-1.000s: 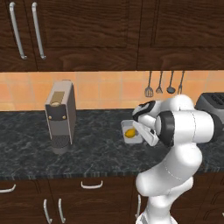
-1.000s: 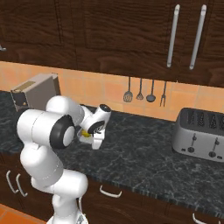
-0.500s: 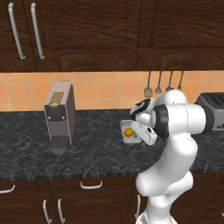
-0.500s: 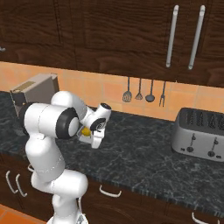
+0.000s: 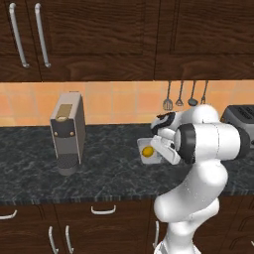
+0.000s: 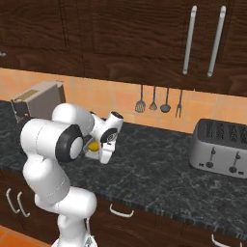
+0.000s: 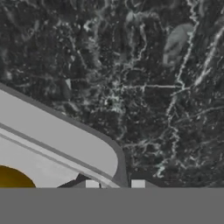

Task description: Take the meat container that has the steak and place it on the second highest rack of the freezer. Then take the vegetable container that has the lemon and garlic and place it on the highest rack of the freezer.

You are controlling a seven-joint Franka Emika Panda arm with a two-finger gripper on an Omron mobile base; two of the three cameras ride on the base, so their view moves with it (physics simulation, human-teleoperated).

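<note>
Risk: I've got the veg container [image 5: 150,151] by one rim only, fingers [image 7: 114,184] pinching its wall near a corner. Could tilt or slip w/ arm swinging, spilling contents. It's not clearly lifted off the table [image 5: 104,168]. Inside: lemon [image 5: 147,151] visible; garlic can't see.

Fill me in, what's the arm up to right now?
The claw is shut on the rim of a pale container holding the lemon, at the dark marble counter. A coffee machine stands to the left, a toaster to the right, and utensils hang on the tiled wall. Whether the container is off the counter yet I can't tell.
</note>
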